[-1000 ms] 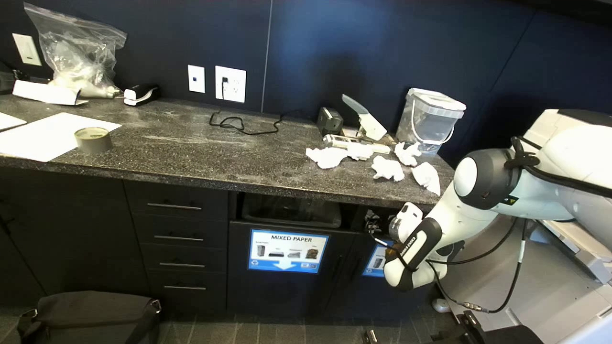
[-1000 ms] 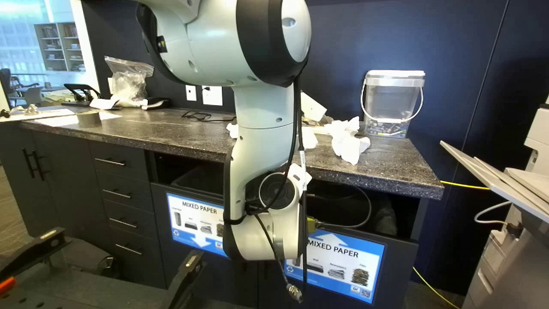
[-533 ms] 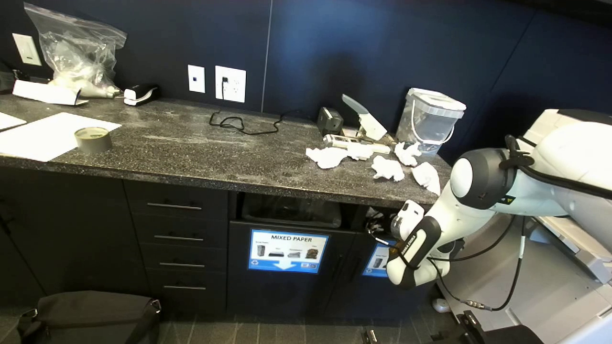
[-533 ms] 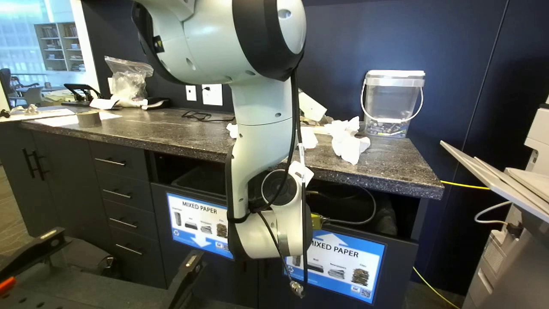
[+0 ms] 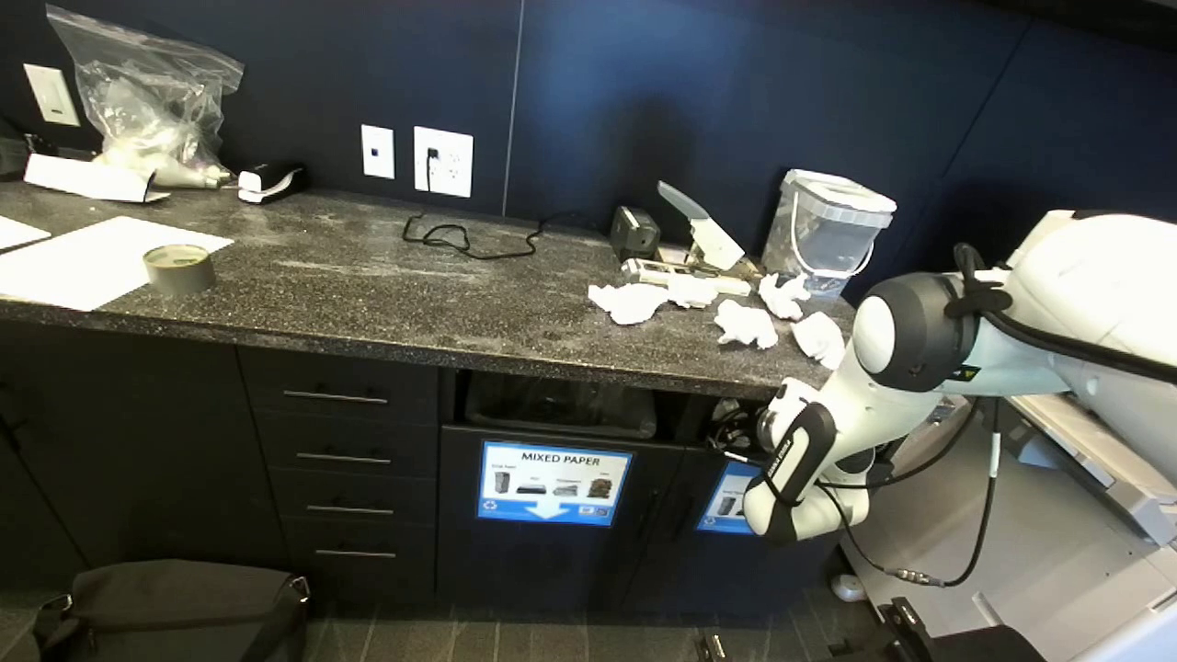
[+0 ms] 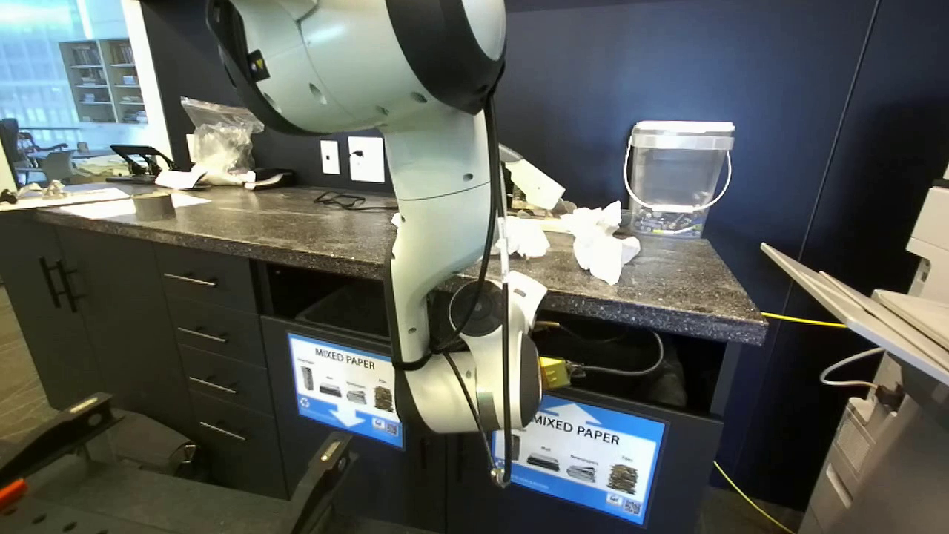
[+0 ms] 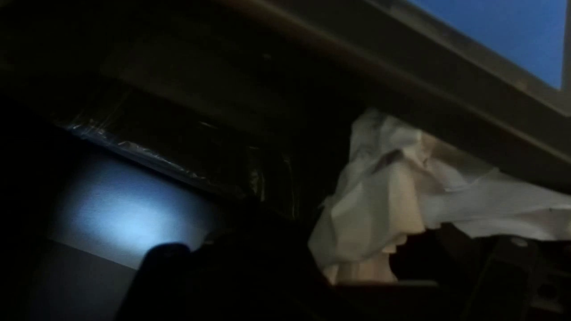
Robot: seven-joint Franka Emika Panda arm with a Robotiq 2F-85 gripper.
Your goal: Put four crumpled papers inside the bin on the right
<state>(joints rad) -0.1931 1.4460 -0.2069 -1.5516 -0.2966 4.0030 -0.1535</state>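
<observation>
The arm (image 6: pixel 445 170) is rising slightly, the pincer (image 7: pixel 339 263) standing jaws-apart beside one crumpled paper (image 7: pixel 372 205) just inside the bin (image 6: pixel 693 460); five more wads (image 5: pixel 746 325) are lying on the speckled worktop (image 5: pixel 368 303) (dark wall (image 5: pixel 644 101) behind).

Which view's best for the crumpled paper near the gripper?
Wrist view. The crumpled paper sits large right of centre, folds plain, though the picture is dark and soft. In both exterior views I can't make it out: the robot arm and shadow under the countertop seem to obscure that spot.
</observation>
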